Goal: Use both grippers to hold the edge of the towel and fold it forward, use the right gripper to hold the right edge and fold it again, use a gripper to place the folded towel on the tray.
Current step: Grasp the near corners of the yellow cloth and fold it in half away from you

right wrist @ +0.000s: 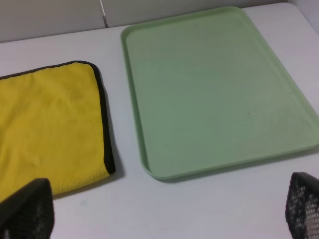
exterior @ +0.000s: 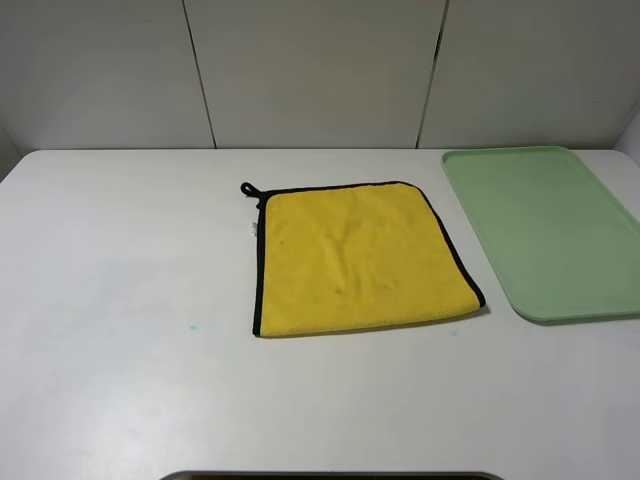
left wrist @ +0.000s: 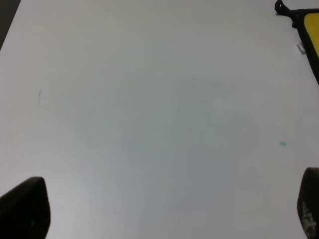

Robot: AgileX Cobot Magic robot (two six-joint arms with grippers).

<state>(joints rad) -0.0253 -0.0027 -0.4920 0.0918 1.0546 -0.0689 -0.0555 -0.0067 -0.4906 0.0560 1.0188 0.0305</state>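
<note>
**On the table: towel flat, tray beside it, both grippers wide and empty**

Near the middle of the white table, from the high camera: the towel, bright yellow plush, spread flat, turned slightly askew to the table's front. Bound in narrow black trim along the left, far and right sides; plain yellow along the near side. At the far left corner, a small black loop; a little nearer along the left side, a tiny white tag. A few soft creases across the cloth.

To the right, parted from the right edge of the towel by a strip of bare table: the tray, pale green, with rounded corners and a low rim, lying flat, its right end cut off by the picture. Behind the table, pale wall panels.

In the left wrist view: the left gripper over bare table, jaws spread wide, gripping nothing, with only the tips of its dark fingers at the picture's corners. Well apart from it, the towel's loop corner.

In the right wrist view: the right gripper, likewise spread wide and holding nothing, its black fingers with a mesh-like surface. Facing the strip between towel and tray, near the towel's near right corner; no contact visible.
</note>
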